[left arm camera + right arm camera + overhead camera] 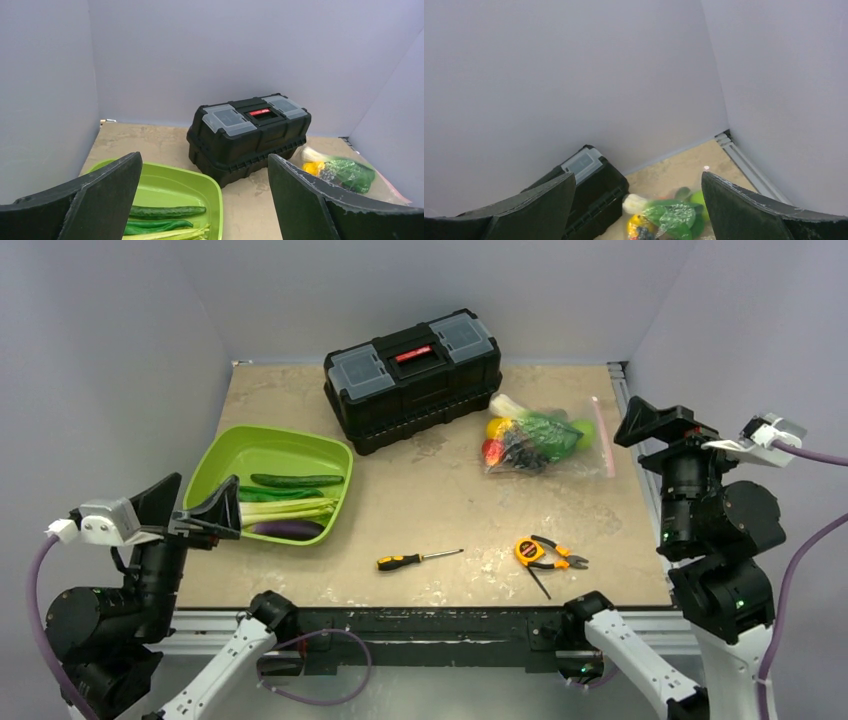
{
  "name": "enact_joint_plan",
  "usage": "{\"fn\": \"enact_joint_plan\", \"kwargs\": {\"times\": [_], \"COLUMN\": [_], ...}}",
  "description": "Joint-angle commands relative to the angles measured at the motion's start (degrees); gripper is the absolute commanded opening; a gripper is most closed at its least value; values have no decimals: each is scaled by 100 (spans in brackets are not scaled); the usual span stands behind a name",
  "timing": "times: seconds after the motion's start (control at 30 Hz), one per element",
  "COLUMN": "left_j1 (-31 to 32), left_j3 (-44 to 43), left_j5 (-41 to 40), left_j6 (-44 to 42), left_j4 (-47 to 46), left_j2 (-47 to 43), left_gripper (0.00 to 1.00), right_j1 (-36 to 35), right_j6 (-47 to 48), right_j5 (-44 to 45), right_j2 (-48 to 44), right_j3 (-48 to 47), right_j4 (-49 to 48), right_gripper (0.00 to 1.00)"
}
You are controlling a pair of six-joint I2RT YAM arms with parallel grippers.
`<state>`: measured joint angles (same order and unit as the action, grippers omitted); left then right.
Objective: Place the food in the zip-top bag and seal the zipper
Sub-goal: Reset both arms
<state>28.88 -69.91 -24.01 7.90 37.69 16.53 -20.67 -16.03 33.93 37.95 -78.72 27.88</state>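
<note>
Two grippers: the left gripper (190, 510) and the right gripper (668, 430) both stand with jaws spread wide, holding nothing, each raised at its own side of the table (430, 500).
Task's thing: the zip-top bag (560, 462) lies flat at the far right, just beside the black toolbox (412, 375), with the toy food (525, 435) bunched inside it.
Zipper: the pink strip (603, 435) runs along the bag's right edge, nearest the right gripper; whether it is pressed shut cannot be told from here.
Step in hand: loading looks finished, so sealing, or checking the seal, is what appears to remain.
How to do it well: pin one end of the strip, then pinch along its whole length in one steady pass; keep the toys pushed toward the toolbox side so none sits under the strip; press low so the floppy plastic does not slide.
Count, bag: one bag, one strip; yellow, red, green and leafy green-white pieces show, but they overlap too much for a firm number.
Count, table: one toolbox; one lime-green tray (225, 445) holding four long vegetables; one screwdriver (418, 559); two orange-and-black tools, pliers (548, 554) and a tape measure by the look.
</note>
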Motion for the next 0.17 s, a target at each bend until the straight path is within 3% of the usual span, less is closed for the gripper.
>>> {"fn": "enact_joint_plan", "kwargs": {"times": [0.0,0.13], "left_j1": [-24,-24], "left_j3": [-243,-409], "left_j5": [-59,-195], "left_j6": [121,565], "left_j4": [180,366], "left_j2": [282,402], "left_gripper": [95,94], "right_j1": [14,14], "right_j6": [79,-115], "right_j5": [192,-97], "right_j2": [-71,244], "right_j3": [227,142], "right_j4": [17,543], "right_gripper": [99,99]}}
